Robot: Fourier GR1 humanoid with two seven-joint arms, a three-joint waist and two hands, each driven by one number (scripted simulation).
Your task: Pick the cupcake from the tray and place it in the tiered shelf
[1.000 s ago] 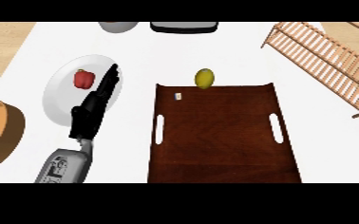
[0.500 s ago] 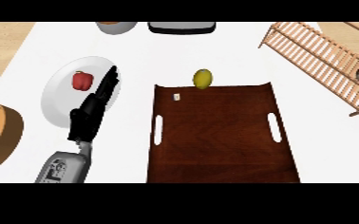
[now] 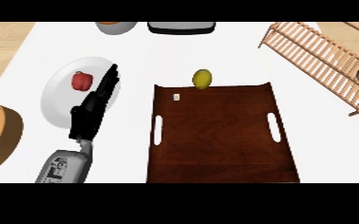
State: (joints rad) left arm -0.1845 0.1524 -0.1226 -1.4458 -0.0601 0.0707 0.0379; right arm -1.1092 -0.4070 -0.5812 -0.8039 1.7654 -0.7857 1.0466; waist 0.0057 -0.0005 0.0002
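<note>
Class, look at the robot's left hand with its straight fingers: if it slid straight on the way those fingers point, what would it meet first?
Probably only the far rim of the white plate: the left robot hand points up past the red pepper, seemingly just missing it. Height above the plate is unclear.

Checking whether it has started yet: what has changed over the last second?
Nothing visibly moved. The left hand still lies open over the white plate beside the red pepper; the small item on the tray is untouched.
</note>
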